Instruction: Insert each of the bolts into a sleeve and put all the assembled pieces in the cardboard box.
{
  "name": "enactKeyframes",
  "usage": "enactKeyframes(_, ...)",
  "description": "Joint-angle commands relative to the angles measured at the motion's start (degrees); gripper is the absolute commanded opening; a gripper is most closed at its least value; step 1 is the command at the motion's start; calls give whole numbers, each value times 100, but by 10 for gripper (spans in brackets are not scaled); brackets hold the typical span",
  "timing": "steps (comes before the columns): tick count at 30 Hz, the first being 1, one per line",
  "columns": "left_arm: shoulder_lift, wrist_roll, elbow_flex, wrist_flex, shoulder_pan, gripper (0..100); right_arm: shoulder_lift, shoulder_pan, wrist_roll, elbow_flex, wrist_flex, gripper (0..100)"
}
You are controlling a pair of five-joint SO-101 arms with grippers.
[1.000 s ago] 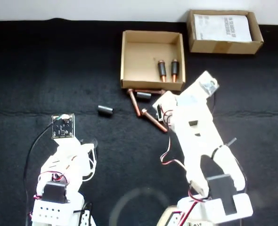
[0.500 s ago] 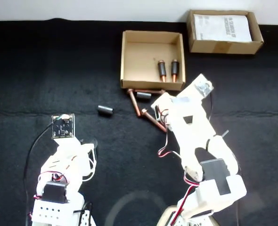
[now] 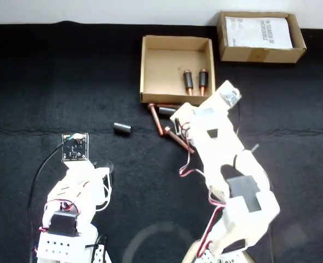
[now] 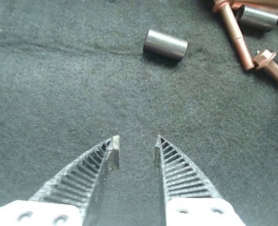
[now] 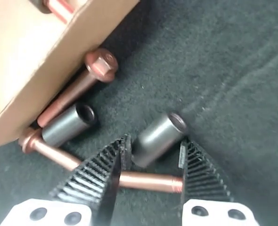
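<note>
Just in front of the cardboard box [image 3: 164, 68], close to its near wall, the right arm's fingers [image 5: 106, 172] are held spread on either side of a dark sleeve [image 5: 158, 136]. That sleeve is lying beside a copper bolt [image 5: 148, 181] on the black tabletop [image 5: 233, 70]. It is not yet clamped, as a gap is left at one finger. A second sleeve [image 5: 66, 127] and another bolt [image 5: 77, 92] are seen right beside the box wall. Two assembled pieces [image 3: 189, 81] are already laid inside the box. A third sleeve [image 3: 122, 129] is left alone on the tabletop, well apart from the box and ahead of the left arm's fingers [image 4: 99, 162], which are parted over bare cloth with nothing between them.

The step in hand is judged to be the pick-up of a sleeve, so that a bolt can be pushed into it; several loose parts remain, so the task looks partly done. For the next move, the right fingers would need to be closed squarely on the sleeve's round sides. The sleeve would then have to be lifted clear of the bolt beside it, with its bore kept open for insertion; a roll or slip is the likely risk
</note>
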Motion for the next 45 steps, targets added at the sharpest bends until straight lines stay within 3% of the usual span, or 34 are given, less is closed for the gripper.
enactKeyframes(1, -75, -35, 110, 0, 92, 140, 391, -4, -9, -409, -22, 156)
enactKeyframes(10, -84, -44, 110, 0, 84, 140, 1059, 48, -18, -884, -31, 151)
enactKeyframes(15, -84, -44, 110, 0, 84, 139, 1095, 136, -9, -945, -31, 43)
enactKeyframes(26, -84, -44, 110, 0, 75, 137, 1051, 224, 404, -945, 189, 8)
enactKeyframes(38, -75, 9, 110, -35, 75, 137, -945, 593, 1116, -980, 1349, 8)
enactKeyframes(45, -75, 466, 110, -44, 110, 139, -2026, 602, 1451, -971, 2123, 8)
